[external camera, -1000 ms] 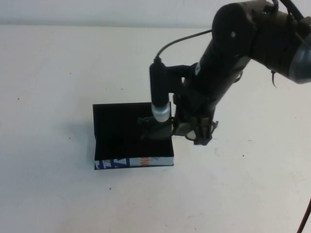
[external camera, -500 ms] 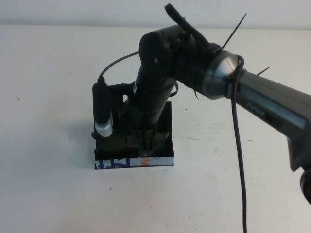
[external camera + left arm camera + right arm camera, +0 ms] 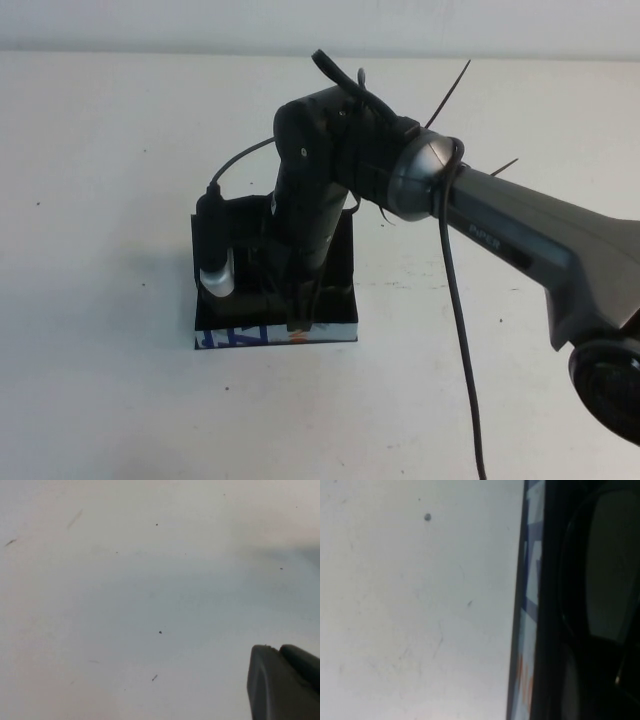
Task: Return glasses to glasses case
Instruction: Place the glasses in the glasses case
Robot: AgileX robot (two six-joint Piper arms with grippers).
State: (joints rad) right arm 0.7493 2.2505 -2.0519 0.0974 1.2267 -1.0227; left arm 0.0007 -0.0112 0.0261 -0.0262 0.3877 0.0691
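The glasses case (image 3: 340,260) lies open on the white table, its light blue front side (image 3: 240,337) with dark blue and orange marks facing me. My right gripper (image 3: 287,303) reaches down into the case and is shut on the glasses, which the arm hides in the high view. In the right wrist view a tinted lens of the glasses (image 3: 612,565) in its black frame sits inside the case, just behind the blue front side (image 3: 529,585). My left gripper (image 3: 283,680) is out of the high view; in the left wrist view it hangs shut over bare table.
The right arm (image 3: 500,230) stretches from the lower right across the table to the case, with a cable (image 3: 455,330) hanging beside it. Its wrist camera (image 3: 214,262) stands over the case's left half. The white table (image 3: 100,200) surrounds the case.
The right arm carried the glasses from the case's right edge leftward and down into the case. In the last half second it only settled slightly. The case has not moved.
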